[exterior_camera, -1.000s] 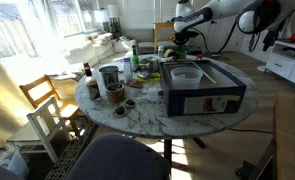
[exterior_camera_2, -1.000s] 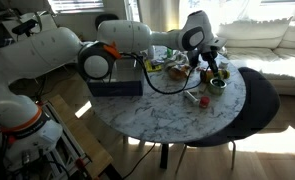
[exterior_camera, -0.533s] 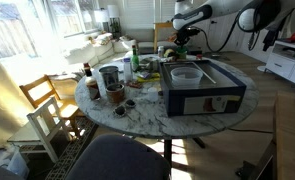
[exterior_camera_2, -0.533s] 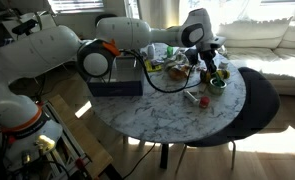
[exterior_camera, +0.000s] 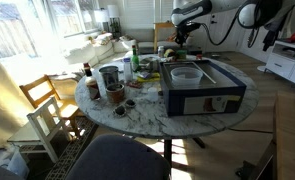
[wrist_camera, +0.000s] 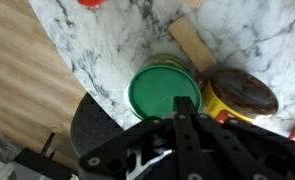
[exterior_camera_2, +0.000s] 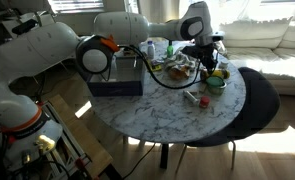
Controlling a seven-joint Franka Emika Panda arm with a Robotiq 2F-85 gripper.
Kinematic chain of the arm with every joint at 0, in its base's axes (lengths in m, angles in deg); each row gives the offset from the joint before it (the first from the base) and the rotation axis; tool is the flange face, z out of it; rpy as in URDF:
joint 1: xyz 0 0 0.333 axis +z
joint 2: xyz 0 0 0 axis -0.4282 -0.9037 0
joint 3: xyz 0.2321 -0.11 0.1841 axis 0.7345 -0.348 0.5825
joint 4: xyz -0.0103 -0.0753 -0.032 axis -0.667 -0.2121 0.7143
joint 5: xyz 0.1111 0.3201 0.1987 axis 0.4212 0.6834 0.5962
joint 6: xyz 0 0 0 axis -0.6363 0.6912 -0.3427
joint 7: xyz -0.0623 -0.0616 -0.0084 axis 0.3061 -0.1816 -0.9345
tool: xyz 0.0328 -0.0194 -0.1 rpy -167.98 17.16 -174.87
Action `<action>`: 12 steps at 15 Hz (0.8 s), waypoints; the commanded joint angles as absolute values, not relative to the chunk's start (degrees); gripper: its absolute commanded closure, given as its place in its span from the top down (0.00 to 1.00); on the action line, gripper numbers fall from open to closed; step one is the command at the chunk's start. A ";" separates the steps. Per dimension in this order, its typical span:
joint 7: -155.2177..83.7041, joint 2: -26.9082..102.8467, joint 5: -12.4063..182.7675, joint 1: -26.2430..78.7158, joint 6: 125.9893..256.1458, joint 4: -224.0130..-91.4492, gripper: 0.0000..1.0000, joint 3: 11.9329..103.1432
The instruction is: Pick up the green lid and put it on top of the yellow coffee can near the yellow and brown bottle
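Where the wrist view looks straight down, entries run left to right. A dark chair seat point(wrist_camera: 99, 128) sits below the edge of the marble desk point(wrist_camera: 97, 45), lower left. A red object point(wrist_camera: 90, 3) is cut off at the top edge; its kind is unclear.

The green lid point(wrist_camera: 159, 92) lies off-centre on top of a pale round rim near the desk edge. It appears to be seated on a can, though the can body is hidden beneath it. The gripper point(wrist_camera: 185, 108) hangs over the right part of the lid, fingers clenched together with nothing between them. I cannot tell whether it touches the lid.

A wooden block point(wrist_camera: 192, 45) lies slanted just beyond the lid. A yellow can with a brown top point(wrist_camera: 242, 95) stands just right of the lid, touching or nearly so.

In an exterior view, a wooden chair point(exterior_camera: 45, 100) stands left of the round desk. A metal cup point(exterior_camera: 109, 77) stands among bottles on the left part, and a dark blue box point(exterior_camera: 202, 88) takes up the right half. The gripper point(exterior_camera: 178, 40) is high over the far side, behind the box.

In an exterior view, the gripper point(exterior_camera_2: 206, 58) hangs above the clutter on the right part of the desk. A black chair point(exterior_camera_2: 262, 95) is at the far right.
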State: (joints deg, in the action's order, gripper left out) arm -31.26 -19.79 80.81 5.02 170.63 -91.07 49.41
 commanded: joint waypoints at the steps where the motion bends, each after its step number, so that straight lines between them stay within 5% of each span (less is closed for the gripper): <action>1: -43.41 -18.14 81.60 4.23 170.21 -92.59 0.00 52.13; 5: -46.84 -18.06 80.96 4.18 171.09 -92.26 0.00 51.77; 6: -48.36 -17.80 81.20 3.96 171.07 -92.29 0.26 52.12; 7: -50.48 -17.45 81.69 3.60 171.10 -92.30 0.27 52.83; 12: -64.55 -15.28 81.79 1.90 171.34 -92.37 0.62 55.23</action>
State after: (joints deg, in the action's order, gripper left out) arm -56.34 -17.22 80.87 3.34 171.19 -91.02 53.18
